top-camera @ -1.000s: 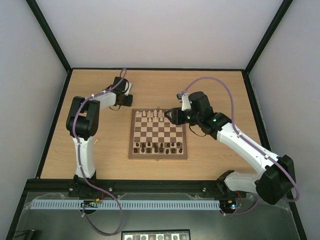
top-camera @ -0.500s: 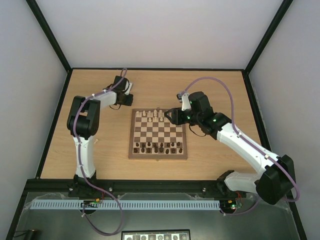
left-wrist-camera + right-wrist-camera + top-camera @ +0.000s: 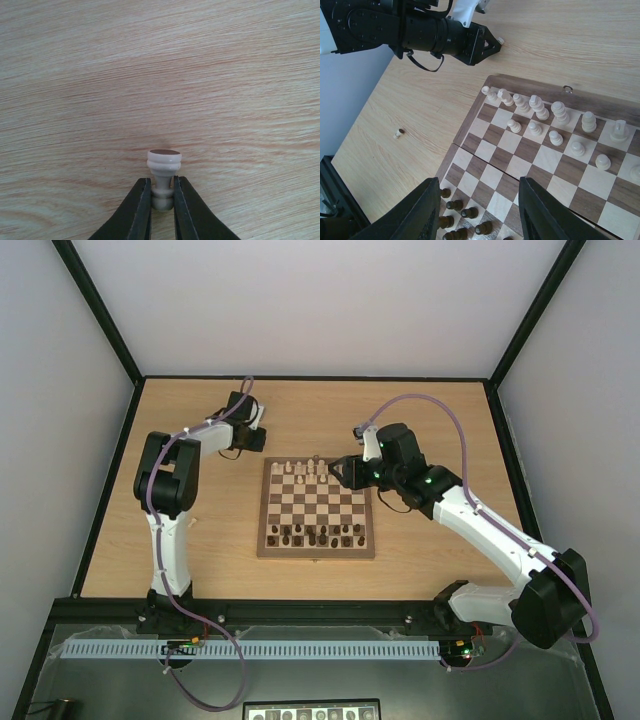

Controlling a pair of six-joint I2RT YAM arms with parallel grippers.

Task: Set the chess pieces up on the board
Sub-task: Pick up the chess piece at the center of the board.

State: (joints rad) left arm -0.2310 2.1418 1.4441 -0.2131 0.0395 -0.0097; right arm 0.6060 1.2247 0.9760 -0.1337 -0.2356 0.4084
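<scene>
Where the left gripper [image 3: 162, 192] sits low over the pale woodgrain table [image 3: 150, 75], off the far-left corner of the checked brown wooden chessboard [image 3: 530, 84], its dark jaws pinch the stem of one small cream turned chess piece [image 3: 164, 161], whose dark-padded base shows. More cream chessmen [image 3: 540, 111] fill the chessboard's far rows, and the right gripper [image 3: 480, 200] hovers above them with its jaws partly open.

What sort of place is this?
Probably a robotics lab test cell: two robot arms mounted at a wooden table, plain white walls with black framing boxing it in, and a chessboard laid out.
</scene>
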